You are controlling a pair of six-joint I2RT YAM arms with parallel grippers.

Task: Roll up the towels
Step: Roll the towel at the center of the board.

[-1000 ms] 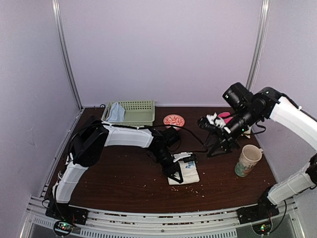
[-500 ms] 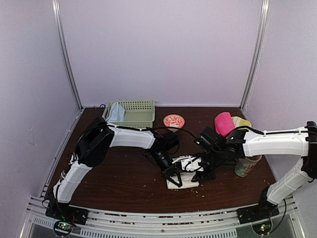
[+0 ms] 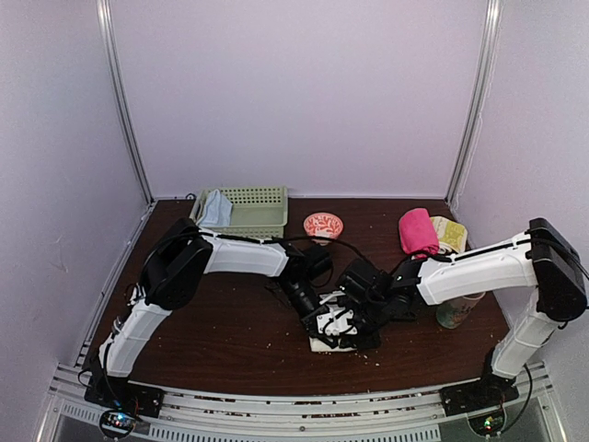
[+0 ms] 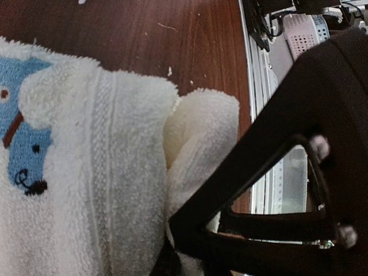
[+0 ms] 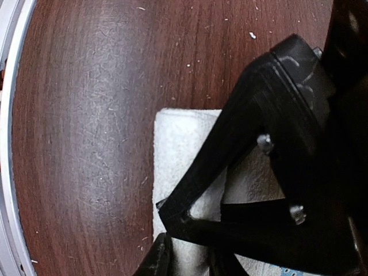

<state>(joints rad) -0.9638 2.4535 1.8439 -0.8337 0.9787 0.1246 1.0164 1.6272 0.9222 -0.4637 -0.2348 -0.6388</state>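
Observation:
A white towel (image 3: 342, 333) with a blue print lies at the table's front centre, partly folded over. My left gripper (image 3: 322, 324) is shut on a fold of it. In the left wrist view the towel (image 4: 86, 172) fills the left of the frame and the gripper (image 4: 172, 244) pinches its doubled edge. My right gripper (image 3: 354, 322) is down on the same towel beside the left one. In the right wrist view its jaws (image 5: 165, 234) are closing on the towel's edge (image 5: 172, 149). A rolled pink towel (image 3: 417, 230) and a yellow towel (image 3: 450, 230) lie at the back right.
A green basket (image 3: 248, 204) holding a blue towel (image 3: 215, 208) stands at the back left. A small red bowl (image 3: 323, 224) sits at the back centre. A printed cup (image 3: 454, 313) stands partly hidden by the right arm. Crumbs dot the dark wooden table (image 3: 230, 322).
My right arm has swung down from the back right to the white towel and is closing on its edge beside the left gripper. The left gripper has kept its hold.

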